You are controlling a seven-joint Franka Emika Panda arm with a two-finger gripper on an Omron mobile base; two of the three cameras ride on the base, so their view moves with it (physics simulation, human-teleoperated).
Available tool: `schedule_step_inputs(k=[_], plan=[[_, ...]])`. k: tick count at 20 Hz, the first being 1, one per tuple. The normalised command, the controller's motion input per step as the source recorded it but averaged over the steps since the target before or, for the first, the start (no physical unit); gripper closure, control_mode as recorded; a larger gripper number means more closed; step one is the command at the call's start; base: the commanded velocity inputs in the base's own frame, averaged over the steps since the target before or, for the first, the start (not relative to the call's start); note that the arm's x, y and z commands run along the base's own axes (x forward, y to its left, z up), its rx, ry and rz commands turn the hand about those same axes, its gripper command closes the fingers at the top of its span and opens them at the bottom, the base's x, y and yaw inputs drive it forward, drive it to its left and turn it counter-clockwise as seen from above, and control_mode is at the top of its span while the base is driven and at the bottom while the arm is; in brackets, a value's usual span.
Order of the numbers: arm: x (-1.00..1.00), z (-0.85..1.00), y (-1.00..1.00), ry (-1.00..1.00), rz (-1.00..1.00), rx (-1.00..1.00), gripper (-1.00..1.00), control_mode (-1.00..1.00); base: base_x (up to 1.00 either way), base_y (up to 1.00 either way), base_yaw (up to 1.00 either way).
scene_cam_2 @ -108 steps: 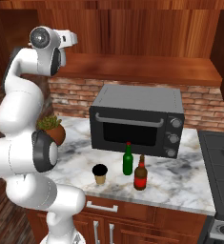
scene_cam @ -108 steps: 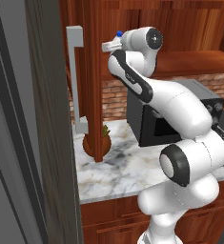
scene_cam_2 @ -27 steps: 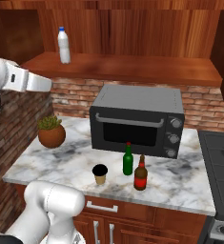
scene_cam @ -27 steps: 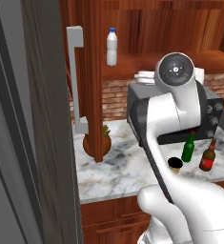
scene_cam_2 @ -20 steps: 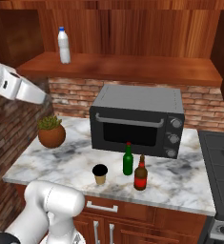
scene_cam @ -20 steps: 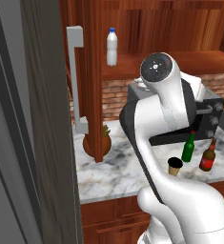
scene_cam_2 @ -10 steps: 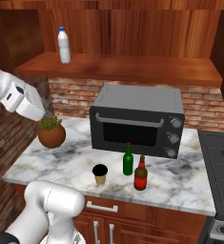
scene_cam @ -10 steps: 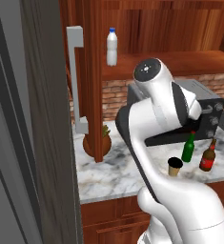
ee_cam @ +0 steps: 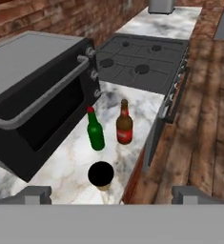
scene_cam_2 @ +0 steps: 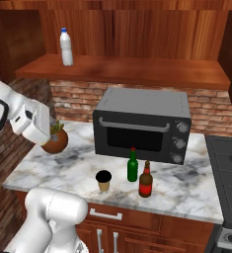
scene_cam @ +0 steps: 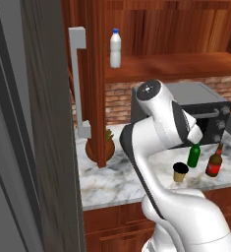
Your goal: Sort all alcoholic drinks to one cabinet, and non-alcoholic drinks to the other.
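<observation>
Gripper [ee_cam: 111, 193] spread wide, nothing between its fingers; it hangs above the desk [ee_cam: 75, 157] and looks down along it.

Directly below and just ahead of the gripper: coffee cup [ee_cam: 101, 175] with black lid, upright on the desk near the front edge. Beyond the cup, further from the gripper: green bottle [ee_cam: 95, 129] and brown bottle [ee_cam: 124, 125] with red label, both upright, close beside each other, not touching. Green bottle stands on the side nearer the oven [ee_cam: 37, 95]; brown bottle on the side nearer the stove [ee_cam: 142, 62].

Seen from behind the arm on its right: cup [scene_cam_2: 103, 180], green bottle [scene_cam_2: 132, 165] and brown bottle [scene_cam_2: 145, 180] grouped in front of the oven [scene_cam_2: 143, 123].

White bottle [scene_cam_2: 65, 47] with blue cap stands upright on the wooden shelf [scene_cam_2: 137, 69], well above and apart from the gripper. Potted plant [scene_cam_2: 56, 140] on the desk at the far left.
</observation>
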Motion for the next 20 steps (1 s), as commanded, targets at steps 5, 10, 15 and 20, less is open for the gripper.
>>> schedule_step_inputs(k=[5,10,15,20], plan=[[0.00,-0.41,-0.10,0.00,-0.13,0.02,-1.00,-1.00,0.00,0.00,0.00],[0.00,-0.39,-0.06,0.00,-0.17,0.00,-1.00,-1.00,0.00,0.00,0.00],[0.00,-0.41,-0.10,0.00,-0.17,0.00,-1.00,-1.00,0.00,0.00,0.00],[0.05,-0.40,-0.16,0.05,-0.15,0.00,-1.00,-1.00,0.00,0.00,0.00]])
